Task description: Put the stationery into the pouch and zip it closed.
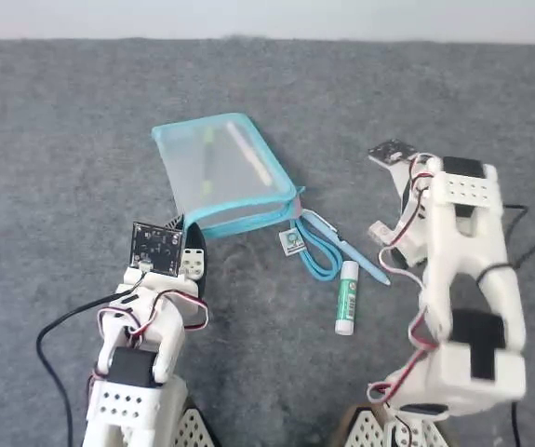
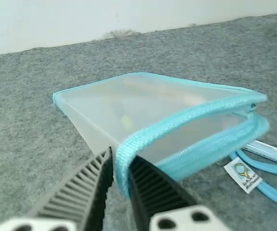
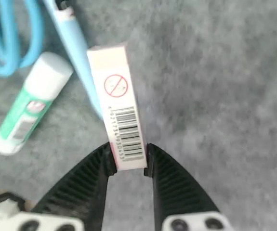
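Left gripper (image 2: 120,161) pinches the part-filled, unzipped pouch (image 2: 143,110), right gripper (image 3: 127,158) clamps an eraser (image 3: 118,103); pen (image 1: 348,248) and glue stick (image 1: 346,298) lie beside it.

We note the right tool (image 3: 127,162) clamped on the barcoded end of a white rectangular eraser (image 3: 115,89), one finger against each long side. Beyond it, on the grey bench (image 3: 220,82), lie a green-and-white glue stick (image 3: 31,111), a light blue pen (image 3: 76,54) and a blue cord loop (image 3: 6,41). The eraser overlaps the pen in view; contact undetermined.
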Robot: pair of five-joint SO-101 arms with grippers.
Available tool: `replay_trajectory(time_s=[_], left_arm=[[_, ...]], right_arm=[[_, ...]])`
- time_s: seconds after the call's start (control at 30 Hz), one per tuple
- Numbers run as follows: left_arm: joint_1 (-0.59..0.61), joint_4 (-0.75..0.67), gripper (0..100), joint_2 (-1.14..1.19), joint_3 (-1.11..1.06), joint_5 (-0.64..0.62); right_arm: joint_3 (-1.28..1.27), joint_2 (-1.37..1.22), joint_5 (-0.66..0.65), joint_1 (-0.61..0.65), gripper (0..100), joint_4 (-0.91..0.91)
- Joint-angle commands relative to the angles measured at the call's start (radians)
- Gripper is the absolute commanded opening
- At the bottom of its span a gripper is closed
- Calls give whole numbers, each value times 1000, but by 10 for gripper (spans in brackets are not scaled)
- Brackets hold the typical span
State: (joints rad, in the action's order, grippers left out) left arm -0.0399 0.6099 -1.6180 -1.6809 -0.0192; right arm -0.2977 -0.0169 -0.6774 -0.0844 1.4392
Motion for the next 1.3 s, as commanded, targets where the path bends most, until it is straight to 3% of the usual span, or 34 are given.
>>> replay_trajectory(time_s=[0.0,0.33,0.63,0.93,1.27], left_arm=[[2,-9,12,-15,44,2],[2,-9,12,-15,44,2],[-6,-8,12,-15,44,2],[-44,-3,12,-15,44,0],[-51,14,12,-15,50,-2]], right_arm=[[14,226,18,44,30,90],[-158,642,20,211,28,249],[-161,802,101,398,28,344],[-95,636,282,702,28,275],[230,257,382,723,28,268]])
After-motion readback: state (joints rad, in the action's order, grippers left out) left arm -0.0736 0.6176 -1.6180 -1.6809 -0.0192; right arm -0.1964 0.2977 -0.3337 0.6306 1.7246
